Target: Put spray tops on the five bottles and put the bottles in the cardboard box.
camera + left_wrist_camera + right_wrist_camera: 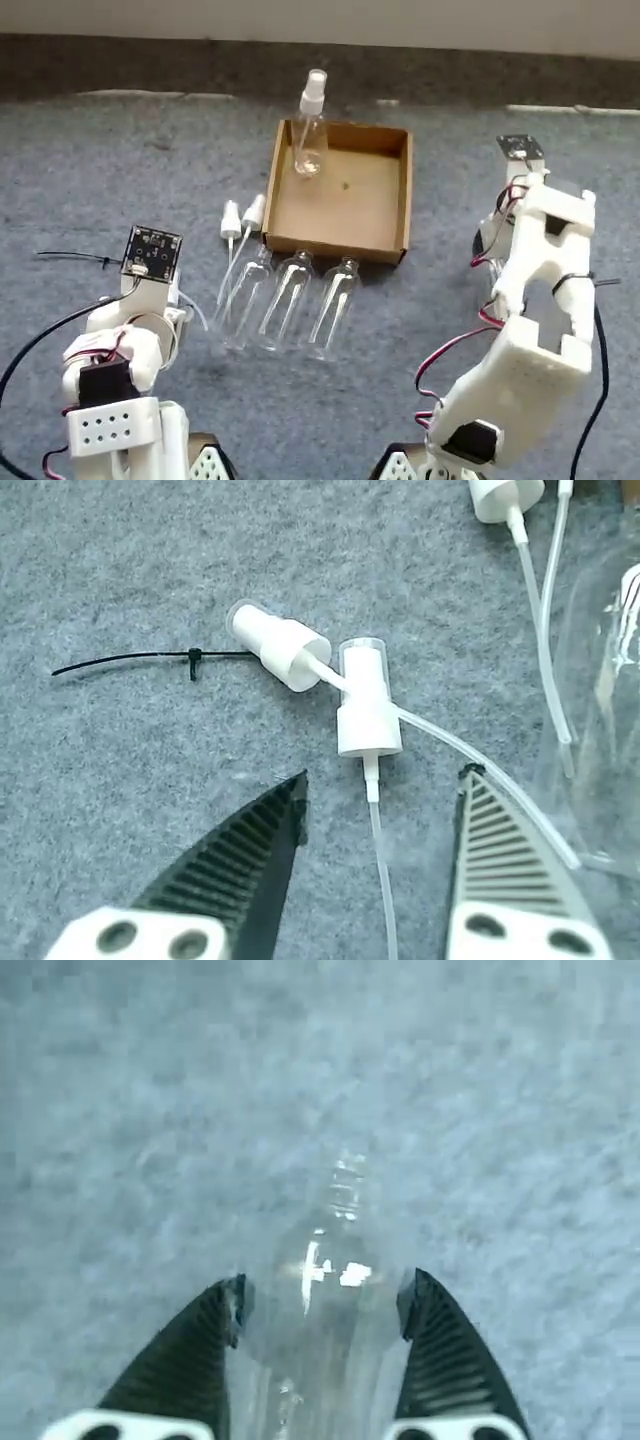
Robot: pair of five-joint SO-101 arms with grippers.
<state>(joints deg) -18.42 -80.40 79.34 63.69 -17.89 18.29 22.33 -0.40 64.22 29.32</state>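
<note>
A clear bottle with a spray top point(311, 125) stands in the back left corner of the cardboard box point(385, 245). Three capless bottles point(290, 297) lie side by side in front of the box. Two spray tops point(241, 214) lie left of the box. My left gripper point(385, 778) is open just above the carpet, and a white spray top point(368, 705) lies between its fingertips. A second spray top point(280, 643) crosses the first. My right gripper point(325, 1282) is shut on a clear capless bottle point(335, 1260) over the carpet, right of the box.
A black zip tie point(150, 660) lies on the grey carpet beside the spray tops. The left arm point(150, 265) stands at the front left, the right arm point(540, 260) right of the box. The three capless bottles lie between the arms.
</note>
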